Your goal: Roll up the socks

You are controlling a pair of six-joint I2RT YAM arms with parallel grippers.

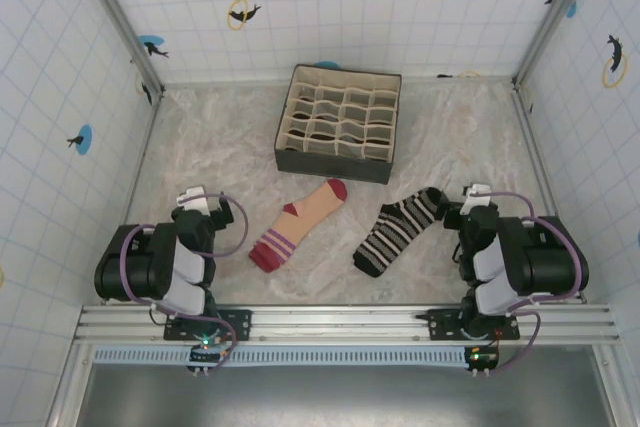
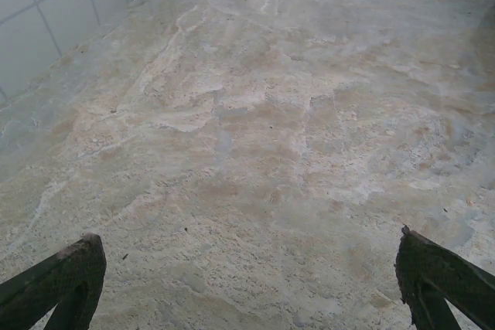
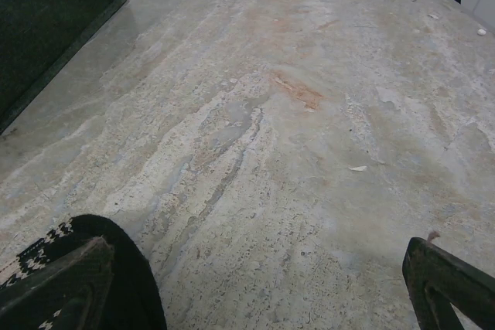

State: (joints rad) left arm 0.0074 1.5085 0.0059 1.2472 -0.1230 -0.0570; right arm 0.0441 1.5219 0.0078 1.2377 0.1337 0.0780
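In the top external view, the two socks are seen lying flat and apart on the stone-patterned table (image 1: 200,137), between the arms and in front of the compartmented organizer box (image 1: 340,122). The peach sock (image 1: 300,222) is nearer the left gripper (image 1: 200,199), and the black-and-white striped sock (image 1: 398,230) has its black end just beside the right gripper (image 1: 472,197). Both socks are judged light, limp and compliant, likely to bunch or slide on the smooth surface rather than roll. A pinch through both layers at one end is therefore judged best, with the rest pinned by the other arm. From this height the spacing of the jaws is hard to make out. In the left wrist view, the left fingers (image 2: 66,280) are seen spread wide over bare table, with nothing between them. In the right wrist view, the right fingers (image 3: 452,284) are likewise spread wide and empty. The striped sock's black end lies at one finger, cut off by the lower edge, and contact cannot be told. Whether that end is toe or cuff cannot be settled, and the box's dark wall is cropped at the upper left.
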